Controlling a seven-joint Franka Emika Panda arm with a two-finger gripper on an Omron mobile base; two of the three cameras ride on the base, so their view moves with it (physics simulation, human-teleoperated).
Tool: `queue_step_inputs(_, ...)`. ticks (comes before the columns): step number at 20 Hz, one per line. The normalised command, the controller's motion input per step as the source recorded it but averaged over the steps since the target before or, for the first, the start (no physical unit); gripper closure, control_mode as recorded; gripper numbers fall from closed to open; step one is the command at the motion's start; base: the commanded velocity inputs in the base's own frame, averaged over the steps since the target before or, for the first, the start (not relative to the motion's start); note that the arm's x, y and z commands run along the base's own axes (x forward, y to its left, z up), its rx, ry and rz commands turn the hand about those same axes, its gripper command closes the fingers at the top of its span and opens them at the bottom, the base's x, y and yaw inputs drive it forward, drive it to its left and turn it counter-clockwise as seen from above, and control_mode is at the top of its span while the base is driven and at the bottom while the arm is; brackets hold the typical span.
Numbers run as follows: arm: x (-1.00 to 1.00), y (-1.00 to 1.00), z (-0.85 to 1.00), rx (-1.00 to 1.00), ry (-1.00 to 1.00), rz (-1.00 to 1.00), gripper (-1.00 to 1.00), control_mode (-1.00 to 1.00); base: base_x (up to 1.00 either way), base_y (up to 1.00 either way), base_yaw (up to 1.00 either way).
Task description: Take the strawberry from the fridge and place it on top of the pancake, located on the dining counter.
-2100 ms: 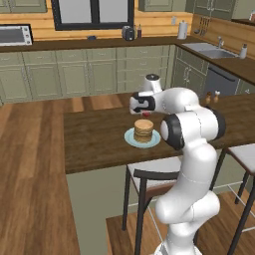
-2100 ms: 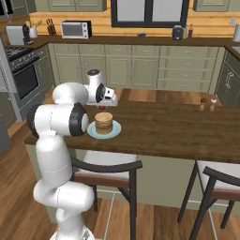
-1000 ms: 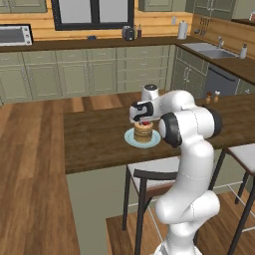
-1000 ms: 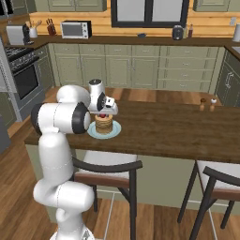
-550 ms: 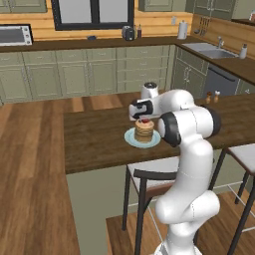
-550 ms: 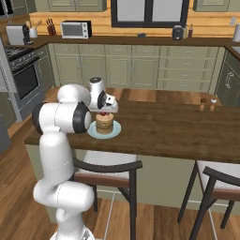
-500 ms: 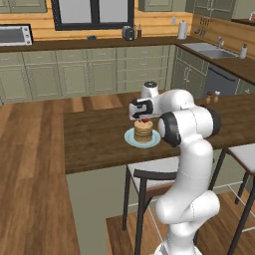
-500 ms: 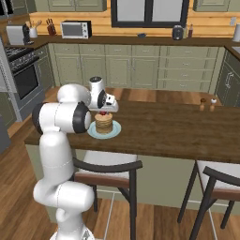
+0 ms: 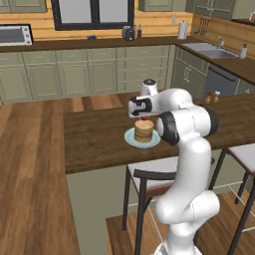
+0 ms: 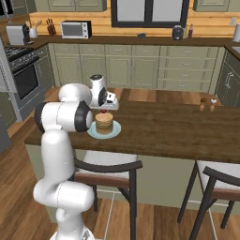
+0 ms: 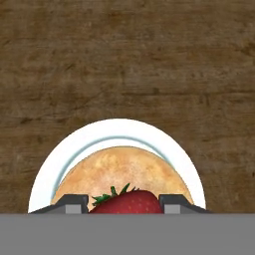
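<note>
- The strawberry [image 11: 128, 201] was the thing the coming move turned on: it sat pinched between the two finger tips of the gripper [image 11: 125, 203], which was closed on it, leaves toward one tip and red body toward the other (so its long axis ran across the jaws).
- The dining counter [image 9: 94, 137] spread out beneath the gripper on every side, dark wood, with the arm reaching over it from the stool side.
- The plate [image 11: 74, 149] lay straight below the gripper, its pale rim showing on three sides of the finger tips in the hand view.
- The pancake [image 11: 117, 169] stack sat in the middle of that plate, directly under the held berry; in the left base view the berry [image 9: 144, 118] hung just above the top of the stack [image 9: 143, 130], apparently not yet resting on it.
- Judged from this, the next move called only for a short drop along the gripper's own axis and a release, no sideways correction.
</note>
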Motion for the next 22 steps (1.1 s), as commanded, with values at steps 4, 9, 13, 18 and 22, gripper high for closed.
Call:
queue_step_inputs(4,0.06,0.00,-0.46,0.00,0.00,0.00,1.00,-1.00,0.00,0.00,0.00)
queue_step_inputs(9,0.00,0.00,-0.37,0.00,0.00,0.00,1.00,-1.00,0.00,0.00,0.00)
queue_step_inputs(13,0.00,0.00,-0.27,0.00,0.02,0.00,-1.00,-1.00,0.00,0.00,0.00)
queue_step_inputs(18,-0.16,0.00,-0.15,0.00,0.01,0.00,-1.00,-1.00,0.00,0.00,0.00)
queue_step_inputs(22,-0.20,0.00,0.00,0.00,0.00,0.00,-1.00,-1.00,0.00,0.00,0.00)
